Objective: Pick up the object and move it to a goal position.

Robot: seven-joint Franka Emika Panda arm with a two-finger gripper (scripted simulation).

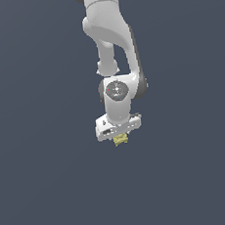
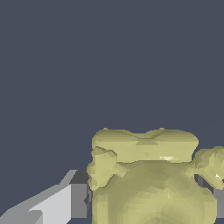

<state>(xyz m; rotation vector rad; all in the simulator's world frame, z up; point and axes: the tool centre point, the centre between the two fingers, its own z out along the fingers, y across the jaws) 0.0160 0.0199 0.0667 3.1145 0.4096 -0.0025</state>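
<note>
Item: white arm (image 1: 110,36) with gripper (image 1: 120,135) holding the object (image 1: 121,140), plain grey-blue backdrop

Object: small, pale yellow, knobbly, sitting directly under the gripper's flat white body, near the middle of the exterior view, a little below centre. Wrist view: the object (image 2: 151,179) fills the space between the fingers (image 2: 72,201), one grey pad touching its side; the fingers are closed in on it. Markings: none readable on arm, gripper or object; only a round grey cap (image 1: 115,90) on the wrist joint. Surroundings: uniform dark field on left, right, near and far sides, with no edges showing
</note>
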